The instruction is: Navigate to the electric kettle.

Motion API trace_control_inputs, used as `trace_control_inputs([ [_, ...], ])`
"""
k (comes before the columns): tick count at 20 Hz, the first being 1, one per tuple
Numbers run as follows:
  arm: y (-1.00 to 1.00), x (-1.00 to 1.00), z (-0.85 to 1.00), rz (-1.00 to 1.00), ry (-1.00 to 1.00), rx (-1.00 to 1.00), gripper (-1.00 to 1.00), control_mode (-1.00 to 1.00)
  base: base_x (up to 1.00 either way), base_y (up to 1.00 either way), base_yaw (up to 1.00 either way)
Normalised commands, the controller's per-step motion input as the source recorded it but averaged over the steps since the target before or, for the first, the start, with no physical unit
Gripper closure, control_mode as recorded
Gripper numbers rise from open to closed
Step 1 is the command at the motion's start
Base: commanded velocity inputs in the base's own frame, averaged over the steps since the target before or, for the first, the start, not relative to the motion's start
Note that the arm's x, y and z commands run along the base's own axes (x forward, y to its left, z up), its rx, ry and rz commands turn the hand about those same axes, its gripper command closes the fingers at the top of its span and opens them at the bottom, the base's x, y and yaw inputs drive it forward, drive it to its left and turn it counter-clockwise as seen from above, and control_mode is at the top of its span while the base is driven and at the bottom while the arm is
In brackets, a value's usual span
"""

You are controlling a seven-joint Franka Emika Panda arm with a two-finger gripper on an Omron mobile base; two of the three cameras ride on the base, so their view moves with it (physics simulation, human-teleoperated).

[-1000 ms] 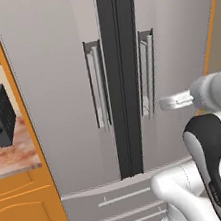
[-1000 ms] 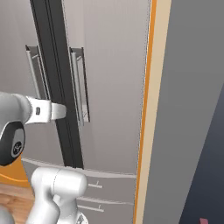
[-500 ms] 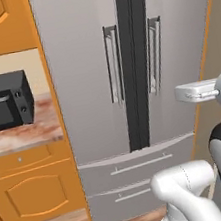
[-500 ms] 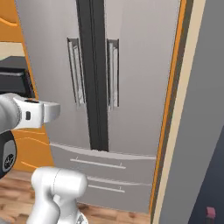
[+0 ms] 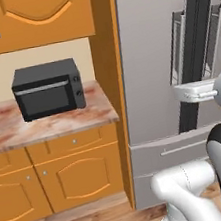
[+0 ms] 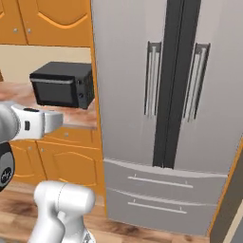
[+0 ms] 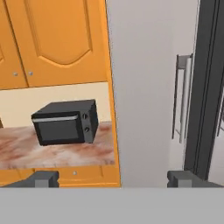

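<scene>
Ahead of the base stands a grey fridge [image 6: 166, 95] with two doors and two drawers below. To its left, a marble-patterned counter [image 5: 44, 125] over orange lower cabinets [image 5: 77, 176], with orange upper cabinets [image 5: 32, 18] above. A black microwave [image 5: 47, 88] sits on the counter near the fridge side, door facing into the room.

Gripper [image 7: 113, 178]: the hand view shows two dark fingertips [image 7: 41, 178] set far apart at the bottom, nothing between them. Reads as spread wide and empty. In the left base view the hand sits at fridge-handle height, arm tucked close to the body.

Task status: the kettle is not visible on the stretch of counter shown; the microwave is the one appliance on it. So its location cannot be given from these views, and neither its pointing direction (spout, handle) nor its long axis can be read. No entry possible on orientation.

Judgement: navigation is under way, not complete. The base faces the fridge-to-counter junction. The counter runs on past the left edge of both base views, so the kettle probably lies further left or elsewhere in the kitchen. Remaining: drive on until the kettle comes into view, then stop facing it. No arm work appears needed.
</scene>
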Motion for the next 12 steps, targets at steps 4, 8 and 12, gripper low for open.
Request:
trace_control_inputs([
  [4, 0.0, 0.0, 0.0, 0.0, 0.0, 0.0, -1.0, 1.0, -0.11, 0.96, 0.41],
  [8, 0.0, 0.0, 0.0, 0.0, 0.0, 0.0, -1.0, 1.0, 0.0, 0.12, 0.99],
  [12, 0.0, 0.0, 0.0, 0.0, 0.0, 0.0, -1.0, 1.0, 0.0, 0.0, 1.0],
])
